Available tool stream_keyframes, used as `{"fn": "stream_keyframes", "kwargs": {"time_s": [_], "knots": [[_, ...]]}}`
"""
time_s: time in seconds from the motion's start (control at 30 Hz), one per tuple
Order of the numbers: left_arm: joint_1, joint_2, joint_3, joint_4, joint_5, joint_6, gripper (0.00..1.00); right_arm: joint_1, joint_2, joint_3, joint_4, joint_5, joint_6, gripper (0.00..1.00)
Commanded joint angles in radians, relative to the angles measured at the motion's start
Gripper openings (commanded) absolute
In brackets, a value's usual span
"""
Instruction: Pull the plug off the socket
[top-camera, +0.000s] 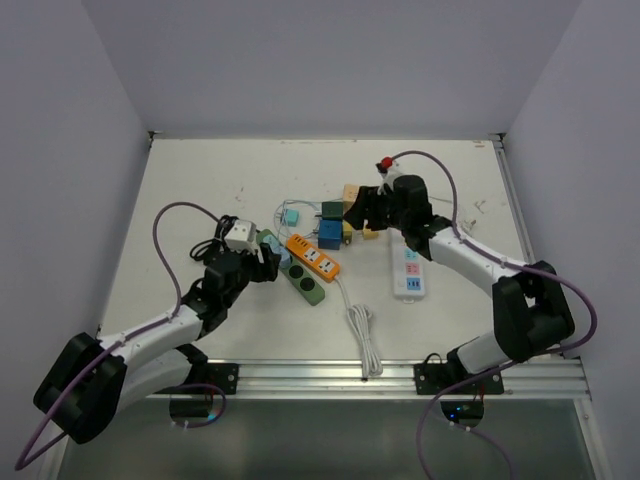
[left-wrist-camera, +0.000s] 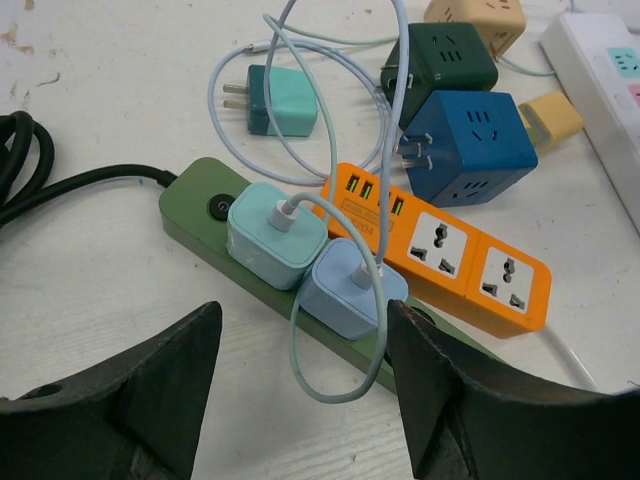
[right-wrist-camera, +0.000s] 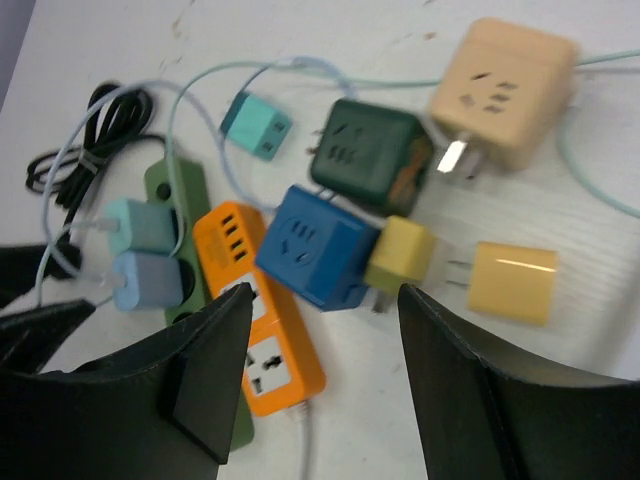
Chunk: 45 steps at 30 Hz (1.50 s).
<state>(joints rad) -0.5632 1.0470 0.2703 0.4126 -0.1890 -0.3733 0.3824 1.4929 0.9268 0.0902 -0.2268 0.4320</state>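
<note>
Partly hidden under two plugs (left-wrist-camera: 275, 235), green socket strip (left-wrist-camera: 190, 205); left claw (left-wrist-camera: 300, 320), right claw (right-wrist-camera: 325, 300) released.

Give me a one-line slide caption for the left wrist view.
Open left gripper faces a mint square charger and a pale blue square charger plugged into a long green power strip.

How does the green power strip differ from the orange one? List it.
The green power strip holds a mint charger and a pale blue charger; the orange power strip's sockets are empty. The green strip has a black cord, the orange a white cord. The orange has USB ports; the green a round button. Both lie flat, side by side.
</note>
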Motion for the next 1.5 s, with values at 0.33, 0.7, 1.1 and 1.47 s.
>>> {"fn": "stream_keyframes", "kwargs": {"time_s": [0.33, 0.7, 1.1, 1.47], "knots": [[0.003, -0.234, -0.077, -0.02, -0.237, -0.038, 0.81, 0.392, 0.185, 0.156, 0.016, 0.089, -0.229, 0.59], [0.005, -0.28, -0.082, -0.069, -0.354, -0.072, 0.87, 0.504, 0.334, 0.276, 0.019, 0.132, -0.262, 0.6], [0.005, -0.214, -0.06, -0.072, -0.359, -0.072, 0.9, 0.549, 0.423, 0.348, -0.011, 0.337, -0.254, 0.51], [0.005, -0.18, -0.054, -0.054, -0.325, -0.061, 0.79, 0.553, 0.339, 0.258, -0.015, 0.231, -0.322, 0.1]]}}
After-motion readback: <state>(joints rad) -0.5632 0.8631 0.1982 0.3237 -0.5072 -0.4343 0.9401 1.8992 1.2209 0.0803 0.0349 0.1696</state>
